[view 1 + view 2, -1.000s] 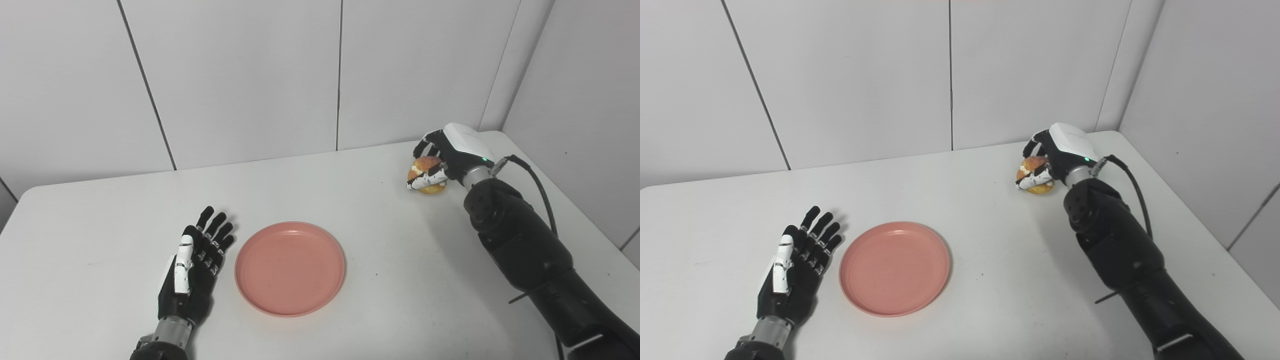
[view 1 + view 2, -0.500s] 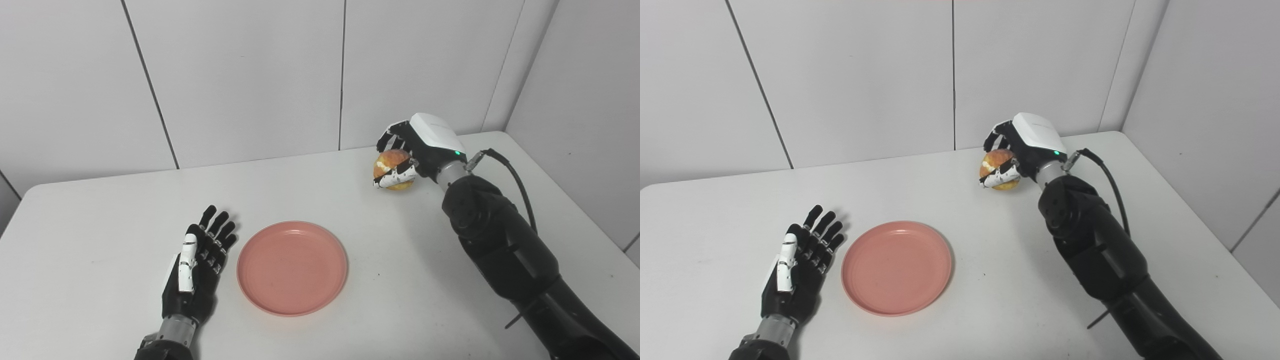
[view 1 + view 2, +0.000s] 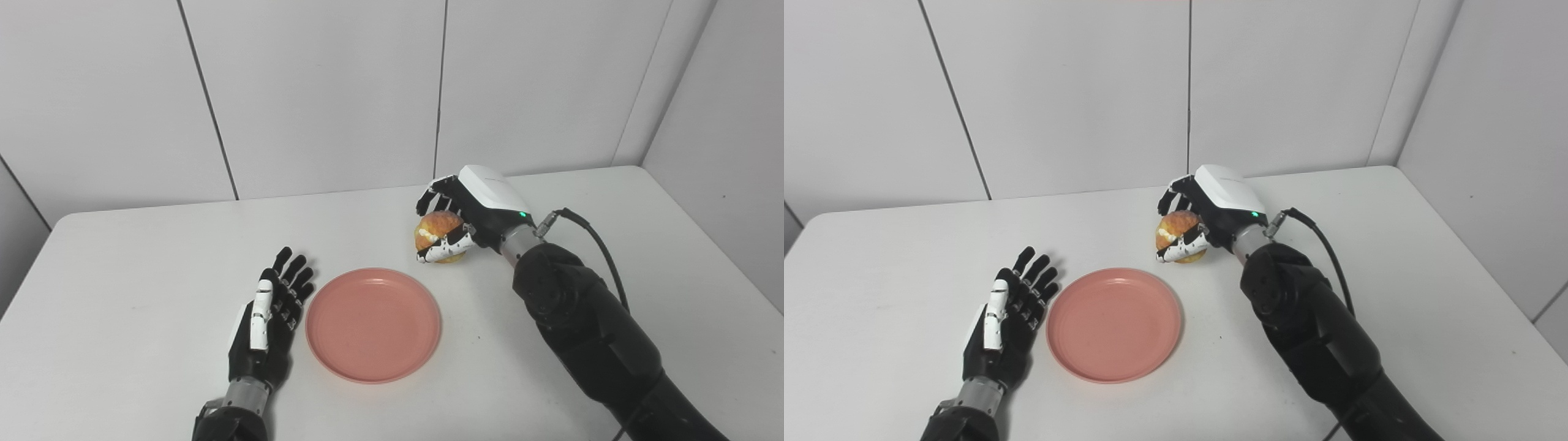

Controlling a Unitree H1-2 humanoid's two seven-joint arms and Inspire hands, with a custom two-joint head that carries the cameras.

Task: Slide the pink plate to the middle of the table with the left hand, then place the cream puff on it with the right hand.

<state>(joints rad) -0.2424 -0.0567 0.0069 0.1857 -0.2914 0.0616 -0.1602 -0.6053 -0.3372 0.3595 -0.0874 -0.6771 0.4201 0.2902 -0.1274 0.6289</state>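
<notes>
pink plate (image 3: 373, 324) bare, cream puff (image 3: 436, 228) in right hand (image 3: 471, 211)

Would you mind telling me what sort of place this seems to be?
Probably a robot test booth: a bare white table boxed in by plain white wall panels, holding only a pink plate and a cream puff.

a white table (image 3: 122, 257) stands against pale panelled walls (image 3: 318, 92).
</notes>
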